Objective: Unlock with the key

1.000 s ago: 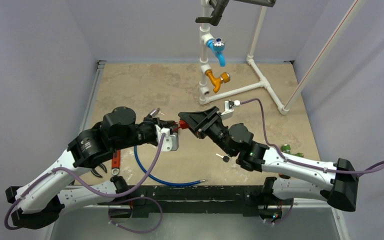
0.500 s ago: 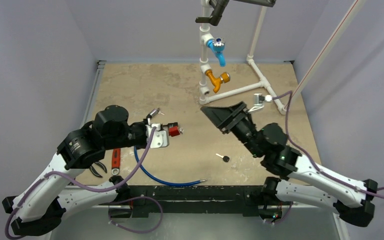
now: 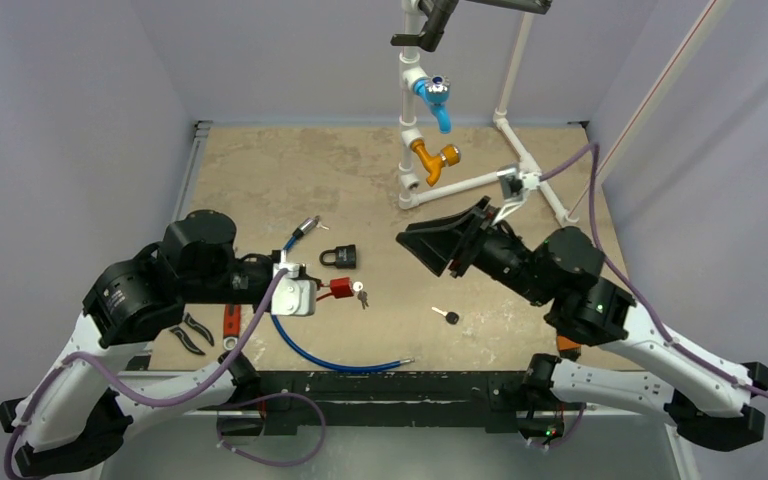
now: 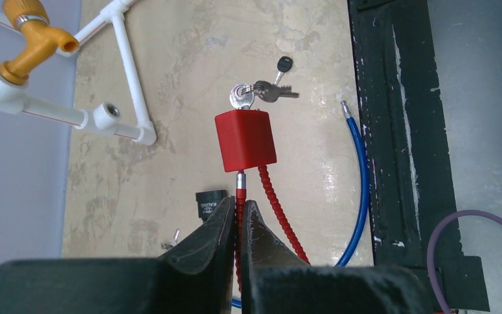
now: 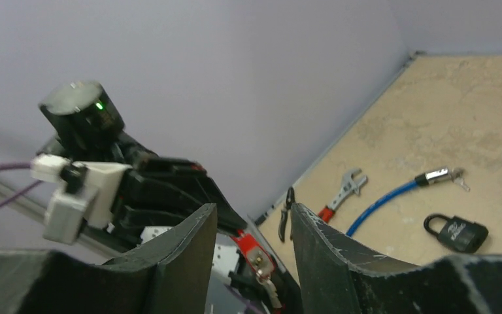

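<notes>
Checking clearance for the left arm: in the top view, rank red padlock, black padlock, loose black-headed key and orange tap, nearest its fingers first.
1. Red padlock, its cable held in the left gripper.
2. Black padlock, just behind it.
3. Loose key, to the right.
4. Orange tap, far back right.

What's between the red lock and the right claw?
Only the keys hanging from the red lock; past them the top view shows bare table up to the open right claw.
</notes>
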Controlling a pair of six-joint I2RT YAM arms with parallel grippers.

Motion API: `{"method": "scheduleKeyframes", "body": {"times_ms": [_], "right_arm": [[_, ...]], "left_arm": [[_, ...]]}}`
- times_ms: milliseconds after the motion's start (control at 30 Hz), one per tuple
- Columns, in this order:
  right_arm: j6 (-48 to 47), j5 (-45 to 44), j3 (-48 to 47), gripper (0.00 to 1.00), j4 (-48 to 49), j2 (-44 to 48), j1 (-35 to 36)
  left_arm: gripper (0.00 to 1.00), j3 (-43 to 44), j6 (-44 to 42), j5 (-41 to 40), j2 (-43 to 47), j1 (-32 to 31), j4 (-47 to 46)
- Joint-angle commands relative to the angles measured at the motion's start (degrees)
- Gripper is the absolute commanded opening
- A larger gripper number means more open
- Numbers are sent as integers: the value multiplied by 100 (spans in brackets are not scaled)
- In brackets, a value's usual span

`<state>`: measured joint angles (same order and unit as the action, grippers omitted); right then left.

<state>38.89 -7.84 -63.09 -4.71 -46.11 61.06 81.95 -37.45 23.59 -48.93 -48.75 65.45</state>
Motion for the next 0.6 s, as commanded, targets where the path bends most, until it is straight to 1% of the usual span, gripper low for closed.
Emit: {"method": "scheduleKeyframes", "body": {"times_ms": [0,167,233,333,400,433,467,500,533,567], "right_arm": [[26,1008,186,43,-47,-276,-7],[630,1734,504,35,612,-659,-31],[784,1956,504,29,764,-778,-81],[935,2171,462,15,823,-921,-168],[926,2279,431,12,818,-985,-172],[892,2309,415,13,777,-995,-180],[806,2335,393,19,728,-997,-188],[647,2372,344,31,668,-982,-198],[461,2382,265,40,605,-959,-207],[241,2429,197,47,568,-939,-208]], "left_arm": [[0,467,-356,341,-56,41,38],[0,506,-564,246,-102,41,65],[0,478,-644,219,-88,41,95],[0,409,-703,188,-62,36,111],[0,392,-693,197,-53,36,100],[0,392,-700,198,-48,41,106],[0,384,-700,210,-49,41,116],[0,381,-713,228,-51,41,128],[0,383,-719,246,-48,41,130],[0,371,-718,276,-47,41,126]]}}
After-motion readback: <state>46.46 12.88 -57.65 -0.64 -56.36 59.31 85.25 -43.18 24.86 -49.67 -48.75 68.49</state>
